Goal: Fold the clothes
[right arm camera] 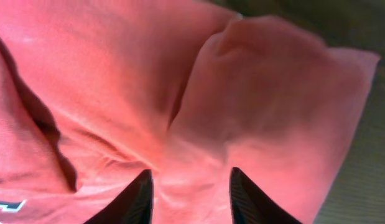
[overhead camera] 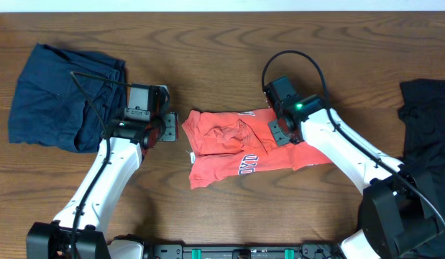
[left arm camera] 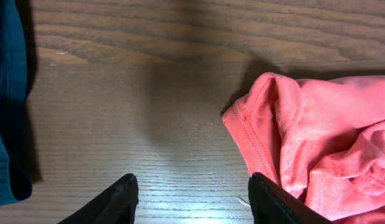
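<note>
L fingers (overhead camera: 170,127) open, empty, beside red tee (overhead camera: 229,147); R fingers (overhead camera: 279,132) parted over it; navy garment (overhead camera: 49,101) L, black garment (overhead camera: 427,122) R.

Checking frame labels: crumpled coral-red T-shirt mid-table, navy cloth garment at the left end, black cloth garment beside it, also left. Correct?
No. The black cloth garment lies at the right end, not the left; the overhead view shows it. The crumpled coral-red T-shirt mid-table and the navy cloth garment at the left end are as stated.
</note>
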Controlling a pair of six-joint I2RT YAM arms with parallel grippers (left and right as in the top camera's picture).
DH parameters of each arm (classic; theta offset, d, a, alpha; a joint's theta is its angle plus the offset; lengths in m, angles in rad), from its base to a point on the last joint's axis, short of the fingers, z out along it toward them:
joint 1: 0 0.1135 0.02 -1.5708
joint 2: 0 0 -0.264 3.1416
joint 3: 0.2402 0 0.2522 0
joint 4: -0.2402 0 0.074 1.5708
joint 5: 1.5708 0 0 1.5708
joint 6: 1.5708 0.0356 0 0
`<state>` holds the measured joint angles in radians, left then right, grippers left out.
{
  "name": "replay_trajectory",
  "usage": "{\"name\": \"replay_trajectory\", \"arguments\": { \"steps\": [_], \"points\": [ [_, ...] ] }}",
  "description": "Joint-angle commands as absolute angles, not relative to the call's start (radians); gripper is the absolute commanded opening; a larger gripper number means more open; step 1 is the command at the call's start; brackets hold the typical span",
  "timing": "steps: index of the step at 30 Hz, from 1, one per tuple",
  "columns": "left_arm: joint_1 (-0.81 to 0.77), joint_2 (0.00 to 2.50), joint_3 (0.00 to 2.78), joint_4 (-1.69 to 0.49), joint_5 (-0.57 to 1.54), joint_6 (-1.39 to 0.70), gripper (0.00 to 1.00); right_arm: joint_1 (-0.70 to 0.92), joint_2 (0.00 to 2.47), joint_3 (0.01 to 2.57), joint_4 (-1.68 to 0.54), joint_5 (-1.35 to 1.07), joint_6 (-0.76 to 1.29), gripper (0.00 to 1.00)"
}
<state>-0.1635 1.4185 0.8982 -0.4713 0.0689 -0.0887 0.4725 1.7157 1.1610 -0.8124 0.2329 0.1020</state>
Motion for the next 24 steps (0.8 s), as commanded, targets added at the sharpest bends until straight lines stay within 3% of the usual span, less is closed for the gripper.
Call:
{"name": "replay_trajectory", "arguments": {
  "steps": [1,3,7,12,15,21,24],
  "points": [
    [-0.159,1.425,0.897,-0.474,0.068,-0.090,0.58,0.440,1.722,1.157,-0.800,0.256,0.122,0.57],
    [-0.159,1.425,0.897,-0.474,0.068,-0.090,0.58,0.409,1.723,1.157,-0.799,0.253,0.191,0.66],
    [-0.159,1.425,0.897,-0.474,0.069,-0.090,0.58,0.353,1.726,1.155,-0.775,0.105,0.258,0.64],
    [-0.159,1.425,0.897,-0.474,0.138,-0.090,0.58,0.353,1.779,1.146,-0.680,-0.010,0.321,0.16],
    [-0.159,1.425,0.897,-0.477,0.206,-0.090,0.58,0.366,1.832,1.146,-0.614,-0.062,0.360,0.01],
    [-0.159,1.425,0.896,-0.528,0.253,-0.090,0.59,0.359,1.832,1.160,-0.518,-0.117,0.305,0.03],
    [-0.159,1.425,0.888,-0.550,0.254,-0.090,0.67,0.344,1.771,1.182,-0.527,-0.117,0.205,0.32]
  ]
}}
